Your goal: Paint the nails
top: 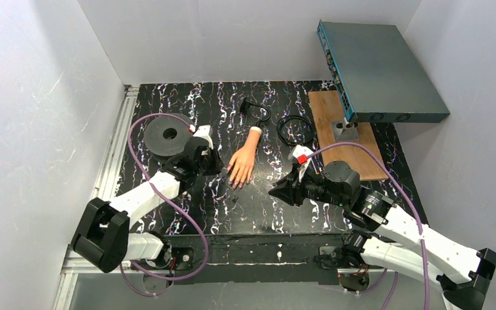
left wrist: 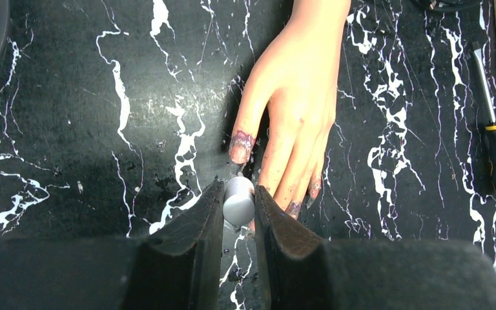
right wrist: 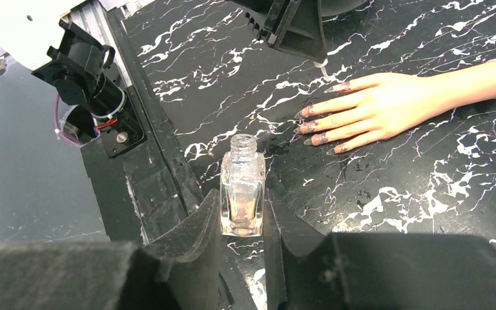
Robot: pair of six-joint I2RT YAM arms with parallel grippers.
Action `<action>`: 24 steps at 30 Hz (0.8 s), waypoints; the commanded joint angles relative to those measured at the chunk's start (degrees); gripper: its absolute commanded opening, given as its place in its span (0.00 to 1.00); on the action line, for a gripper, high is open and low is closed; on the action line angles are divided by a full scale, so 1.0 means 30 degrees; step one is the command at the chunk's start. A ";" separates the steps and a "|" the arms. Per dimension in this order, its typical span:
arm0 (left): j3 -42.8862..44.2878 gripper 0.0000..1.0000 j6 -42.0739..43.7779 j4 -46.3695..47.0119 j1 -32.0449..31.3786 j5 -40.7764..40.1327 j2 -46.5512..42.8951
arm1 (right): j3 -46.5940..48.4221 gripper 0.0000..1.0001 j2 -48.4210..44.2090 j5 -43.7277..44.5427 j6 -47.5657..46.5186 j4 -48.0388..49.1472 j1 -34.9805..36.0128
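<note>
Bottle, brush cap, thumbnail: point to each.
Bottle (right wrist: 241,187): right wrist view, on the clear glass body below the neck.
Brush cap (left wrist: 239,200): left wrist view, on its round grey end.
Thumbnail (left wrist: 239,147): left wrist view, on the purple-smeared nail.

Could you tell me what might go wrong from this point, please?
The bottle in the right gripper is uncapped; tilting it could spill polish on the table. The left gripper pinches the brush cap beside the thumb nail, where skin is already smeared; a slip could smear more.
</note>
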 commanded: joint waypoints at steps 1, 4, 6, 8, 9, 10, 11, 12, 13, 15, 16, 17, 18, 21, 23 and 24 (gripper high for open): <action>0.1052 0.00 0.0232 -0.0006 0.0075 -0.0473 0.0570 | 0.0799 0.01 -0.0056 -0.0207 0.0144 0.1010 0.0082; 0.1295 0.00 0.0145 0.0558 0.0076 -0.0405 0.1370 | 0.0799 0.01 -0.0017 -0.0185 0.0144 0.0953 0.0073; 0.1501 0.00 0.0080 0.0741 0.0075 -0.0373 0.1995 | 0.0829 0.01 0.0009 -0.0170 0.0115 0.0870 0.0074; 0.1707 0.00 0.0083 0.0922 0.0079 -0.0270 0.2445 | 0.0843 0.01 -0.0004 -0.0142 0.0115 0.0817 0.0082; 0.1780 0.00 0.0104 0.0951 0.0076 -0.0133 0.2705 | 0.0779 0.01 -0.0066 -0.0048 0.0137 0.0777 0.0094; 0.1760 0.00 0.0108 0.0937 0.0082 -0.0068 0.2907 | 0.0692 0.01 -0.0106 0.0009 0.0116 0.0776 0.0080; 0.1583 0.00 0.0108 0.1008 0.0075 0.0036 0.3028 | 0.0628 0.01 -0.0071 -0.0005 0.0149 0.0845 0.0079; 0.1346 0.00 0.0058 0.1173 0.0077 0.0158 0.3007 | 0.0595 0.01 0.0027 -0.0072 0.0167 0.0928 0.0087; 0.1175 0.00 -0.0009 0.1207 0.0075 0.0350 0.2951 | 0.0770 0.01 0.0260 -0.0187 0.0157 0.0926 0.0078; 0.0906 0.00 -0.0053 0.1039 0.0075 0.0427 0.2579 | 0.0970 0.01 0.0431 -0.0235 0.0067 0.0892 0.0077; 0.0700 0.00 -0.0068 0.0975 0.0075 0.0477 0.2303 | 0.0982 0.01 0.0442 -0.0254 0.0057 0.0904 0.0073; 0.0470 0.00 -0.0097 0.0917 0.0075 0.0514 0.1996 | 0.0864 0.01 0.0437 -0.0291 0.0166 0.1049 0.0079; 0.0369 0.00 -0.0097 0.0910 0.0075 0.0489 0.1926 | 0.0791 0.01 0.0417 -0.0304 0.0222 0.1108 0.0086; 0.0010 0.00 -0.0169 0.0881 0.0075 0.0567 0.1695 | 0.0687 0.01 0.0353 -0.0440 0.0392 0.1215 0.0068; -0.0168 0.00 -0.0212 0.0836 0.0075 0.0624 0.1612 | 0.0660 0.01 0.0271 -0.0424 0.0408 0.1208 0.0110; -0.0264 0.00 -0.0236 0.0823 0.0075 0.0668 0.1529 | 0.0661 0.01 0.0228 -0.0401 0.0422 0.1215 0.0090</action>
